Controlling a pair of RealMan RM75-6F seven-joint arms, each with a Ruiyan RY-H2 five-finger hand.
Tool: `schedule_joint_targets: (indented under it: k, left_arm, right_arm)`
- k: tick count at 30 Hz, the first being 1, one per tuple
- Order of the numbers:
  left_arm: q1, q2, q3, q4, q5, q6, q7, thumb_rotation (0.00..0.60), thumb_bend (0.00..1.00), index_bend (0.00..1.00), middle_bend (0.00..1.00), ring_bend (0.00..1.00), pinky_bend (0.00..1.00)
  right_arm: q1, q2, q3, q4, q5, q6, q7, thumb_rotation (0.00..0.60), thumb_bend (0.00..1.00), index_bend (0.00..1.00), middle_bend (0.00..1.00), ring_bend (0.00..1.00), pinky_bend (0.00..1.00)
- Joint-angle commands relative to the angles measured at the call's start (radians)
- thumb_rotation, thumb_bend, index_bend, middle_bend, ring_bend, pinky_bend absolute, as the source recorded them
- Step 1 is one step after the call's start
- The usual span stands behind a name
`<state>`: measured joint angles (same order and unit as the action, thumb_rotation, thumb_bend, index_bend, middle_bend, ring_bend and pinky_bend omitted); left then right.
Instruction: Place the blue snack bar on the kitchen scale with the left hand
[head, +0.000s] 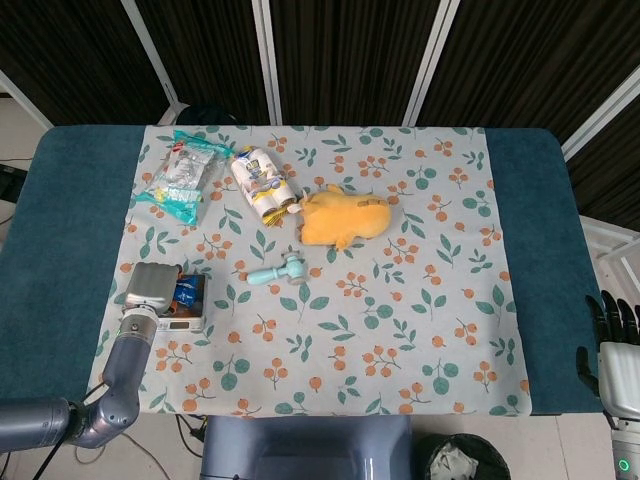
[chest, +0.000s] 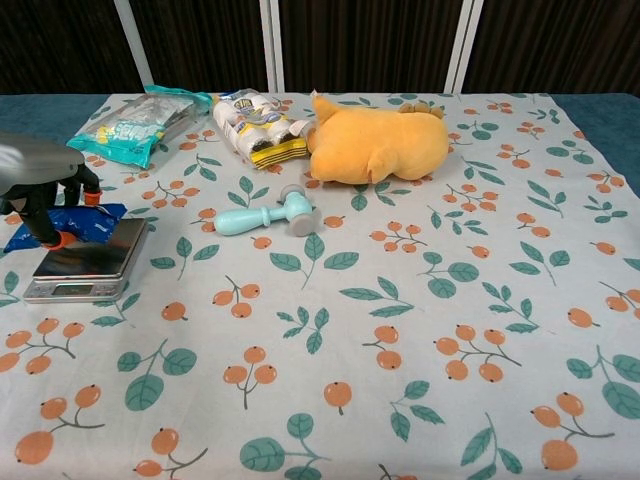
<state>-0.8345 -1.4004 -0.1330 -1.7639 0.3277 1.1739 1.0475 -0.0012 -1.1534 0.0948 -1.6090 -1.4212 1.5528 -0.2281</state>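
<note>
- Blue snack bar (chest: 62, 224) held low over the far edge of the kitchen scale (chest: 88, 262), pinched in the fingers of the left robot hand (chest: 45, 190); whether touching the platform, cannot tell.
- From the head view, bar (head: 186, 291) showing just beside the left robot hand (head: 152, 288), above the scale (head: 180, 318) near the left side of the table (head: 60, 240).
- Fingers (chest: 47, 228) curled down around the wrapper, orange tips at the scale's far rim.
- Small toy hammer (chest: 265, 214) lying flat to the right of the scale, well apart.
- Orange plush toy (chest: 376, 142) further back, a pack of small bottles (chest: 258, 125) touching its left side.
- Teal snack bag (chest: 130, 124) at the far left corner of the floral cloth (chest: 400, 300).
- Right robot hand (head: 612, 340) off at the table's right edge, fingers pointing forward, grasping nothing.
</note>
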Motion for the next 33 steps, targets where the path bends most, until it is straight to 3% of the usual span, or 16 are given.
schedule_joint_targets:
  k: [1,8,15,33]
  left_arm:
    - [-0.004,-0.003,0.004,0.004,0.000,-0.006,-0.004,0.600,0.36,0.40,0.47,0.39,0.56]
    - [-0.013,-0.011,0.013,0.014,-0.006,-0.001,-0.005,0.600,0.36,0.39,0.46,0.37,0.55]
    - [-0.023,-0.003,0.021,0.002,-0.022,-0.006,-0.001,0.600,0.28,0.37,0.37,0.33,0.54]
    - [-0.048,0.009,0.042,-0.012,-0.035,0.006,0.009,0.600,0.25,0.32,0.27,0.21,0.41]
  right_arm:
    - [0.000,0.000,0.001,0.000,0.001,0.000,-0.001,0.600,0.58,0.06,0.03,0.01,0.00]
    - [0.000,0.001,0.002,-0.001,0.003,0.001,0.000,0.600,0.58,0.06,0.03,0.01,0.00]
    - [0.000,0.000,0.004,-0.003,0.004,0.003,-0.002,0.600,0.58,0.06,0.03,0.01,0.00]
    - [0.000,-0.002,0.007,-0.002,0.007,0.005,0.000,0.600,0.58,0.06,0.03,0.01,0.00]
